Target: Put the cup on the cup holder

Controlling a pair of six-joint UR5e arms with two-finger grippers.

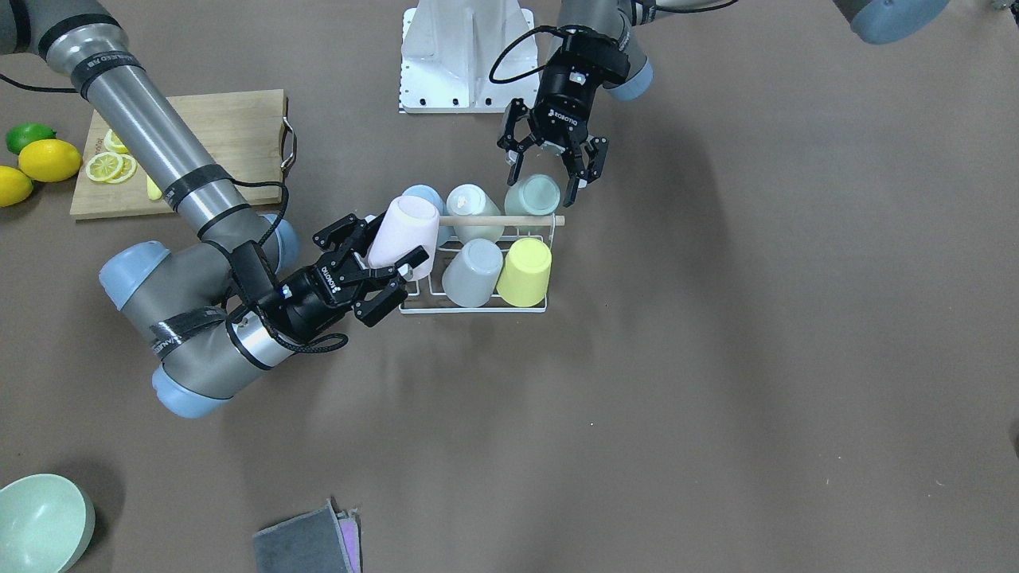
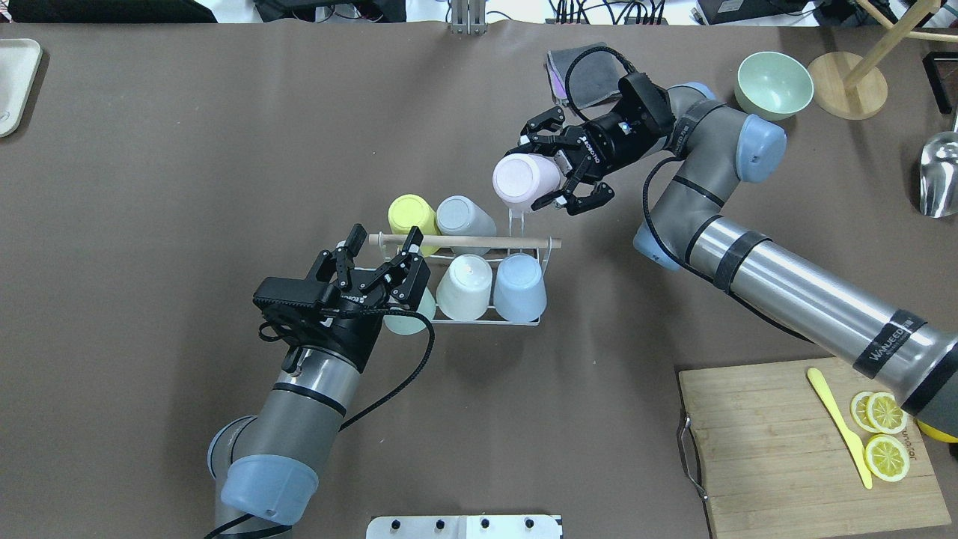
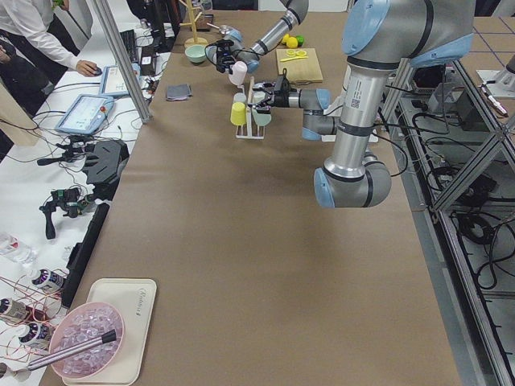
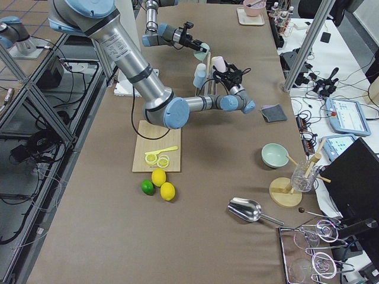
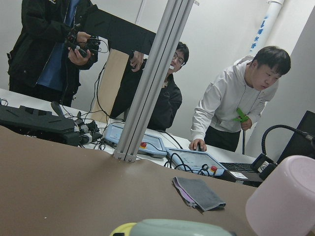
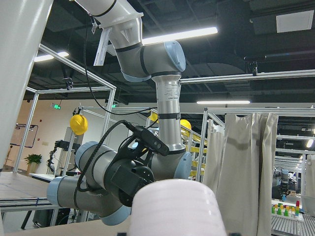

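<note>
The cup holder (image 1: 478, 307), a white wire rack with a wooden rod (image 1: 501, 220), stands mid-table and also shows in the overhead view (image 2: 486, 320). It bears blue (image 1: 422, 199), cream (image 1: 474, 208), mint (image 1: 532, 195), grey (image 1: 471, 272) and yellow (image 1: 525, 272) cups upside down. My right gripper (image 1: 390, 243) is shut on a pink cup (image 1: 404, 231), held tilted above the rack's one free corner (image 2: 516, 221). My left gripper (image 1: 544, 187) is open, its fingers spread around the mint cup.
A cutting board (image 2: 786, 449) with lemon slices lies near the right arm's base. A mint bowl (image 2: 775, 82), a grey cloth (image 2: 591, 71), a wooden stand (image 2: 846, 93) and a metal scoop (image 2: 939, 172) are at the far right. Lemons and a lime (image 1: 48, 159) lie beside the board.
</note>
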